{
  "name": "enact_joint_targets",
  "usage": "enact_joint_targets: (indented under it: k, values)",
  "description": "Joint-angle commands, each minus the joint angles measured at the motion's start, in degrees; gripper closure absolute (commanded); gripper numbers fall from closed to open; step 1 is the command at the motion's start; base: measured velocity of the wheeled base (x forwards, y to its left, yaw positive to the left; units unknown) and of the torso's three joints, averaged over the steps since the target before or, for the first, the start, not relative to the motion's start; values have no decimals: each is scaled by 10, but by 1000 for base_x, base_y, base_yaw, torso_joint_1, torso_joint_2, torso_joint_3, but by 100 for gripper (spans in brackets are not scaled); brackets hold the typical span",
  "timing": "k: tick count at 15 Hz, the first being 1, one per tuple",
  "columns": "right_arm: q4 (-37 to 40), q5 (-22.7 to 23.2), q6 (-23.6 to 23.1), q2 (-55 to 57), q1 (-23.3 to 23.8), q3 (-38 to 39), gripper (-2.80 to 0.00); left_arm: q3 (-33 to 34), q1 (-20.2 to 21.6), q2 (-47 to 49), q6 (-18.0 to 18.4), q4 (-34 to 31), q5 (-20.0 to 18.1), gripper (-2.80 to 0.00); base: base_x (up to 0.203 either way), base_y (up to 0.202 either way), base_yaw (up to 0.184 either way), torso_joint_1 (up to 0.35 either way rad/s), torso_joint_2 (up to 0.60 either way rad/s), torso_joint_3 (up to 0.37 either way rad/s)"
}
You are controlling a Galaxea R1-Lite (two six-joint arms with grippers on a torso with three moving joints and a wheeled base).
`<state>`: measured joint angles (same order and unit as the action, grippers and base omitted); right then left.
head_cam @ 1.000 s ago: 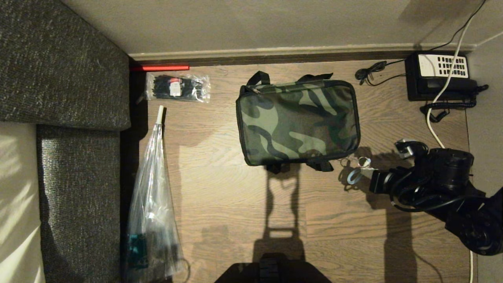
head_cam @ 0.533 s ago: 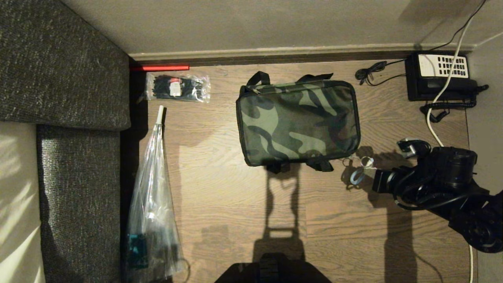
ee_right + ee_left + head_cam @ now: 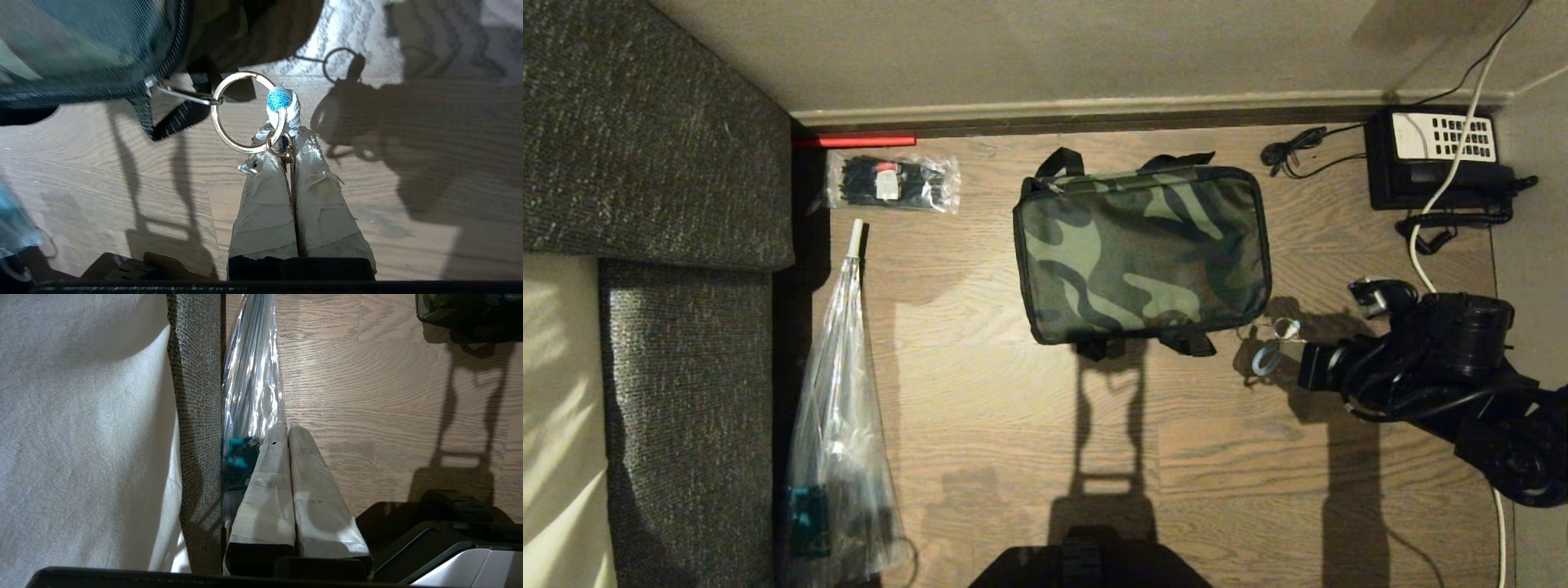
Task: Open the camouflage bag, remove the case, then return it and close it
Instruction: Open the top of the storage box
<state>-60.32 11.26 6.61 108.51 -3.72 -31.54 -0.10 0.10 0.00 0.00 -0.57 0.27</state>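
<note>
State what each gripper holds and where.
Right gripper pinches the small ring on the camouflage bag's zipper key ring. Left gripper holds nothing.

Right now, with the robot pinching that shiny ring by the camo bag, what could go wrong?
1. The right gripper is shut on only the small ring hooked to the big ring, so it might slip out when pulled.
2. Nothing holds the camouflage bag down; the left gripper is parked away, so the bag may slide instead of unzipping.
3. The white cable lies near the right arm and could snag.
</note>
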Motion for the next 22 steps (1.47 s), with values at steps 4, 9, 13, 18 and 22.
enact_joint_targets:
  k: [4,9,13,18,22]
  values:
    - [2,21,1,-3,5,-32,0,0,0,0,0,0,0,0,0,0,0,0,0,0]
    - [17,24,0,8,17,-53,0,0,0,0,0,0,0,0,0,0,0,0,0,0]
    - [18,30,0,16,28,-71,0,0,0,0,0,0,0,0,0,0,0,0,0,0]
    - [22,67,-1,13,35,-85,0,0,1,0,0,0,0,0,0,0,0,0,0,0]
    - [24,81,4,11,35,-102,0,0,0,0,0,0,0,0,0,0,0,0,0,0]
